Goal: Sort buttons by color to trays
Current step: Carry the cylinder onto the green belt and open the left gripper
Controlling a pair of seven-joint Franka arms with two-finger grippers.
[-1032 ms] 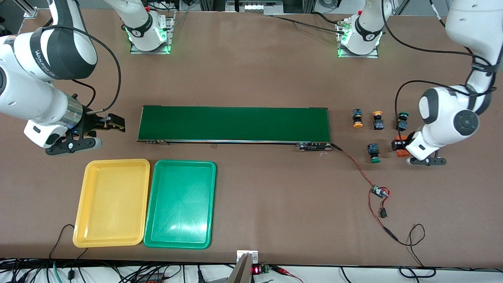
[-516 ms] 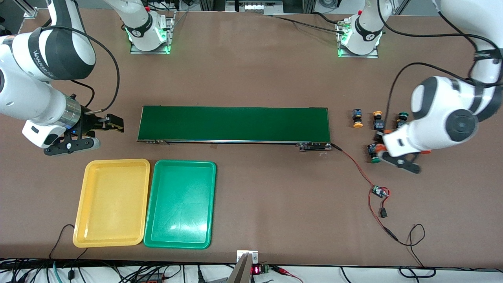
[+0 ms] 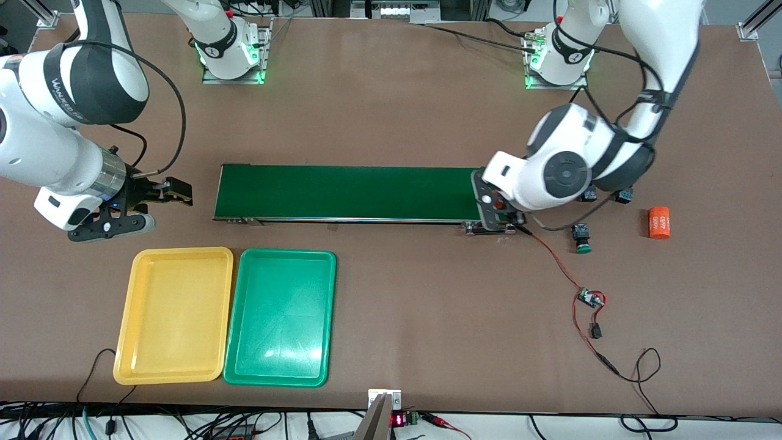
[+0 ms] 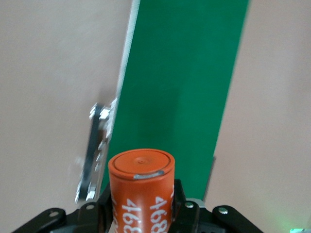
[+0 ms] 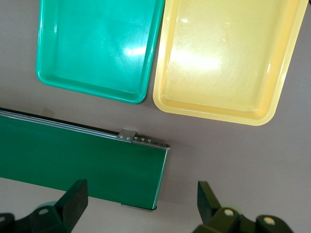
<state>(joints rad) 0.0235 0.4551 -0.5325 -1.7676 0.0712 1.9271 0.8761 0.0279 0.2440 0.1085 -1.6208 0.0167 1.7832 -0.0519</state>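
Table: you have a brown matte top (image 3: 391, 91) with both arm bases bolted along the edge farthest from the front camera, and cables strung along the near edge.
Belt: the long dark green conveyor (image 3: 360, 192) lies across the middle of the table.
Left gripper: it (image 4: 142, 213) is over the belt's end toward the left arm's side, pinching an orange cylinder (image 4: 141, 187) with white print, which stands upright between the fingers.
Right gripper: it (image 5: 141, 204) waits above the table by the belt's other end, fingers spread wide with nothing between them.
Trays: the yellow tray (image 3: 174, 315) and the green tray (image 3: 280, 316) sit side by side, edges just about touching, nearer the front camera than the belt; both look bare inside.
Buttons: you can see one green-capped button (image 3: 581, 238) clearly, on the table past the belt's end; the others are mostly hidden under the left arm, so their colours cannot be told.
Second cylinder: another orange one (image 3: 658, 222) lies on its side near that button.
Wiring: a red-and-black lead with a small circuit board (image 3: 590, 299) runs from the belt's end.
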